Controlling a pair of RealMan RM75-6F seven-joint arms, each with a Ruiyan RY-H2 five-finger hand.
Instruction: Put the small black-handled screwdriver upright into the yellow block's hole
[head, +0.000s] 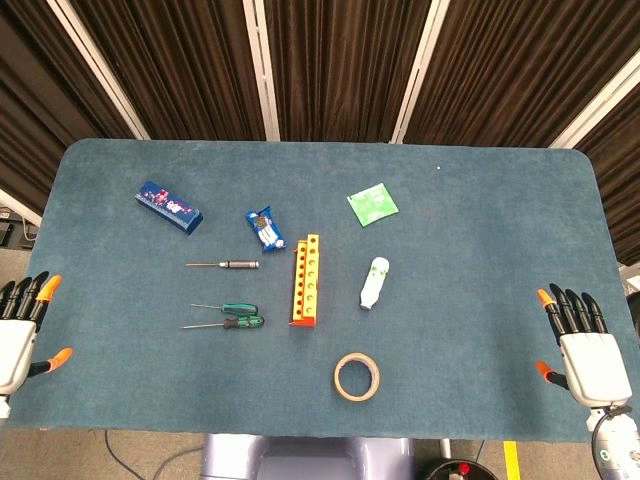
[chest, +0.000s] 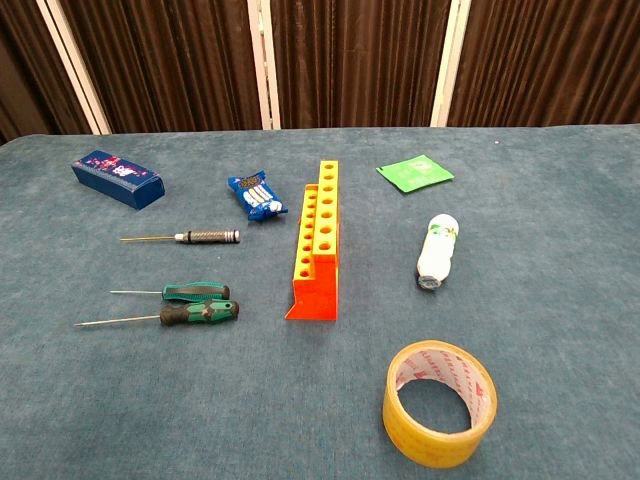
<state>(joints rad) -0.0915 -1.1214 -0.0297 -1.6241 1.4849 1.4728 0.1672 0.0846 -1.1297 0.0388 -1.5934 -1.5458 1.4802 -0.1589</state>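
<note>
The small black-handled screwdriver (head: 224, 265) (chest: 185, 237) lies flat on the blue table, tip pointing left, just left of the yellow block. The yellow block (head: 307, 277) (chest: 319, 227), with an orange base and rows of holes, stands near the table's middle. My left hand (head: 20, 325) hovers at the table's left front edge with fingers spread, holding nothing. My right hand (head: 580, 345) hovers at the right front edge, fingers likewise apart and empty. Both hands are far from the screwdriver. The chest view shows neither hand.
Two green-handled screwdrivers (head: 228, 316) (chest: 195, 303) lie in front of the black one. A blue box (head: 168, 207), a blue snack packet (head: 266, 228), a green sachet (head: 372, 204), a white bottle (head: 374, 282) and a tape roll (head: 357, 377) (chest: 440, 402) lie around the block.
</note>
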